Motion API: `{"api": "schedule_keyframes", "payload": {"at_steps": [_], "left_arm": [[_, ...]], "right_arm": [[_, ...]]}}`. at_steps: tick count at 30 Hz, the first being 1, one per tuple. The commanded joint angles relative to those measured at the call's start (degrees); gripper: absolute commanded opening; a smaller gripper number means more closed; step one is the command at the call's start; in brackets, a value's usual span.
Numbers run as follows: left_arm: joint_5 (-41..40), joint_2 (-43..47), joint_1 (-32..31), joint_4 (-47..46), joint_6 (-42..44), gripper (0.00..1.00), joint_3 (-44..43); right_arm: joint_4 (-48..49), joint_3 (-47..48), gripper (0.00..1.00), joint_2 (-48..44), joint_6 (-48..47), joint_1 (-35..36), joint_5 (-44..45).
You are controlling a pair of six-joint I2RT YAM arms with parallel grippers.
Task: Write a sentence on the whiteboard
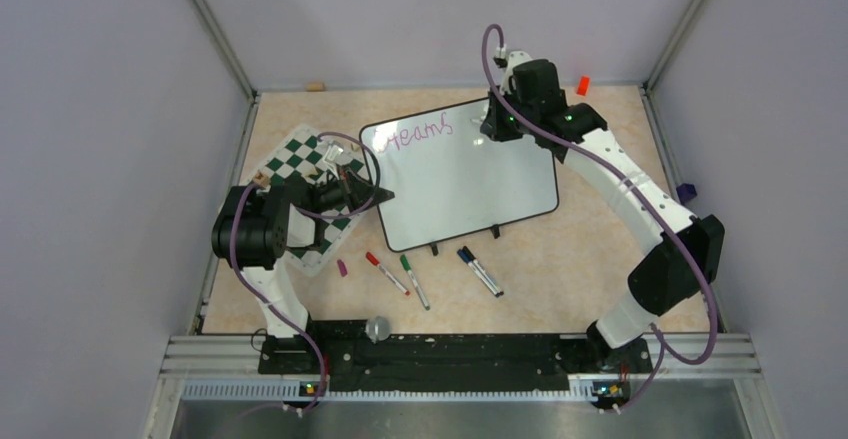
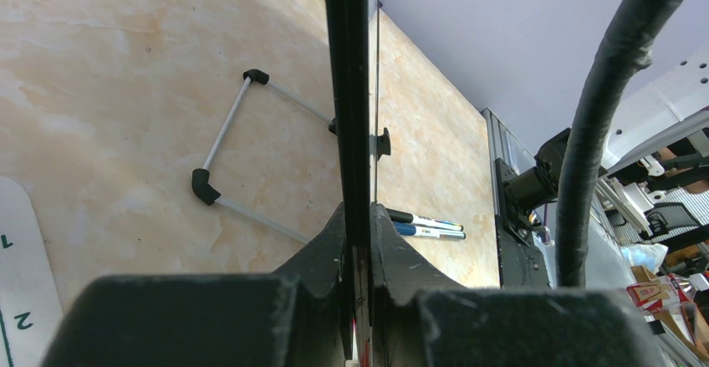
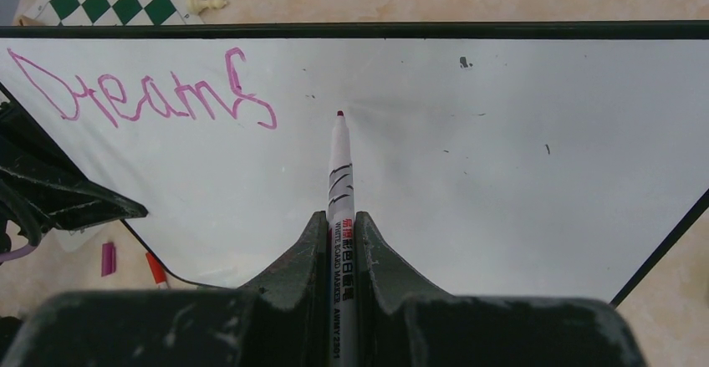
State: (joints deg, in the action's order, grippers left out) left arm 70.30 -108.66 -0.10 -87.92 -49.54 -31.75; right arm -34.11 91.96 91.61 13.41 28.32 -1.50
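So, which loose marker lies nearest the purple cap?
The red-capped marker, beside the purple cap; the green marker and the dark pair lie farther right.

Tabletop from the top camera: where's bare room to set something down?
Bare beige tabletop lies between the two dark-capped markers and the right arm, and along the far edge behind the glossy white whiteboard. Crowded: front left, around the green-and-white checkered mat, red marker and green marker.

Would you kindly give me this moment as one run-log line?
left gripper: shut on whiteboard edge | right gripper: shut on marker | sentence: "Dreams" only | tip: right of it
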Motion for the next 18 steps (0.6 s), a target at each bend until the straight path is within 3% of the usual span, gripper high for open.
{"api": "schedule_keyframes", "payload": {"at_steps": [1, 18], "left_arm": [[4.9, -0.8, -0.3, -4.9, 4.0, 0.00, -0.3], [4.4, -0.7, -0.3, -4.9, 4.1, 0.00, 0.2]], "right_arm": [[0.6, 0.6, 0.00, -0.8, -1.1, 0.3, 0.7], [1.0, 1.4, 0.00, 1.2, -4.8, 15.1, 10.9]]}}
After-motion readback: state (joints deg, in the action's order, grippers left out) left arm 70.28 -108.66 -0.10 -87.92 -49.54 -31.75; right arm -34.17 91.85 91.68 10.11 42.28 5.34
